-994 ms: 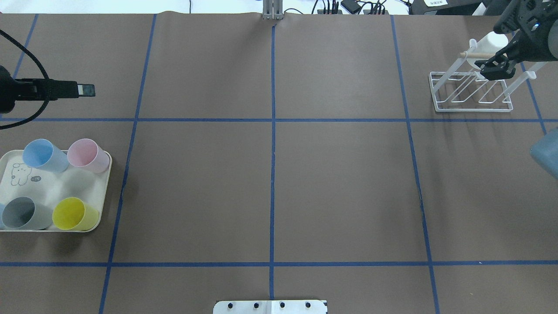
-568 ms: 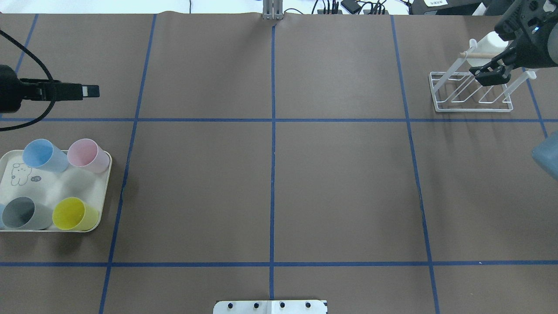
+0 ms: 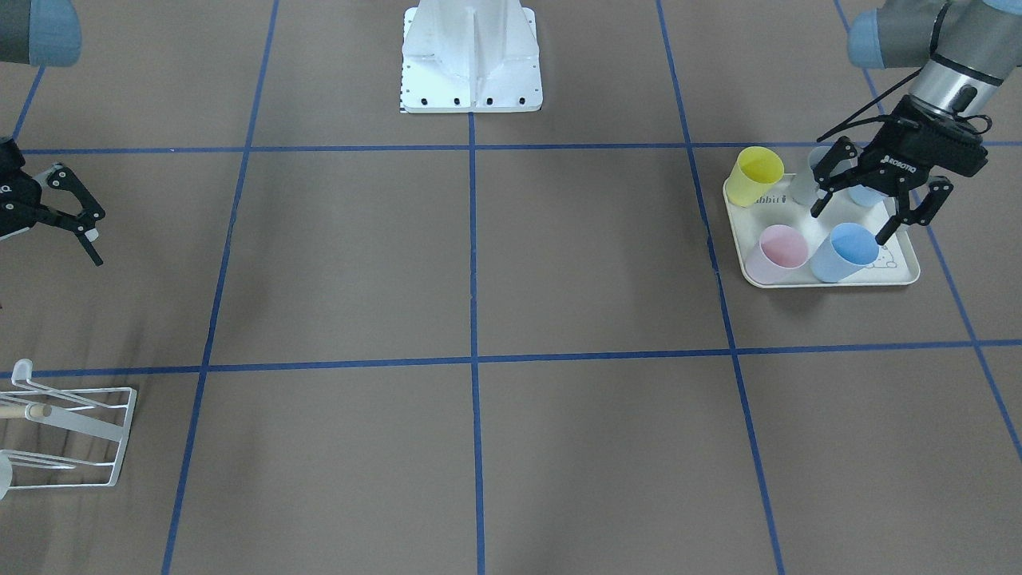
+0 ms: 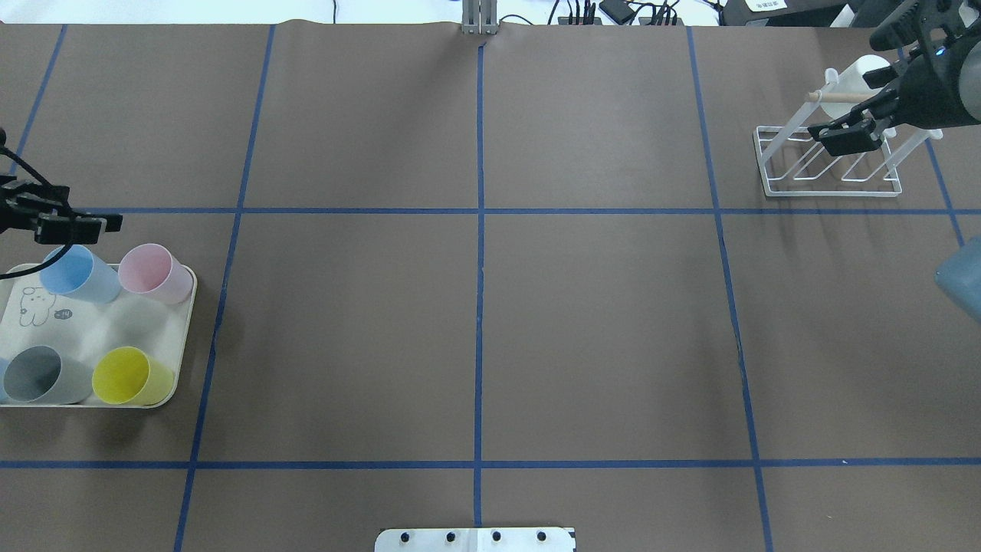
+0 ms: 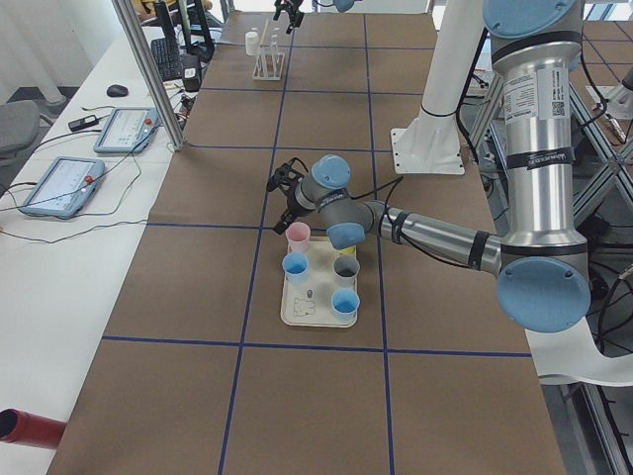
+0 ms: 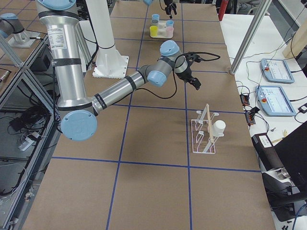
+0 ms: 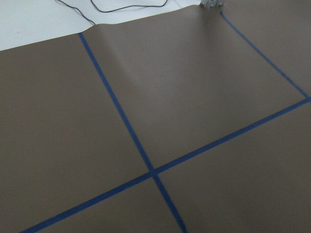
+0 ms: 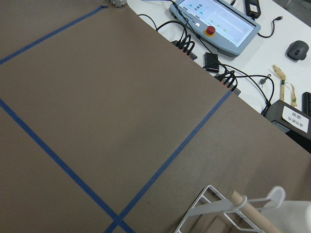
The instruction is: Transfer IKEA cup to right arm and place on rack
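matt brown paper table cover (image 4: 613, 345); white wire rack (image 4: 831, 194), wooden rod (image 4: 839, 96).

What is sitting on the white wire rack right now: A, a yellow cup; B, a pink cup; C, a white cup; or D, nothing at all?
C: a white cup sits on a prong of the rack, beside its wooden rod.

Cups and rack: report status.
Left gripper open above cups on tray, none gripped. Right gripper open, empty, by rack. White cup on rack. No obstruction seen.
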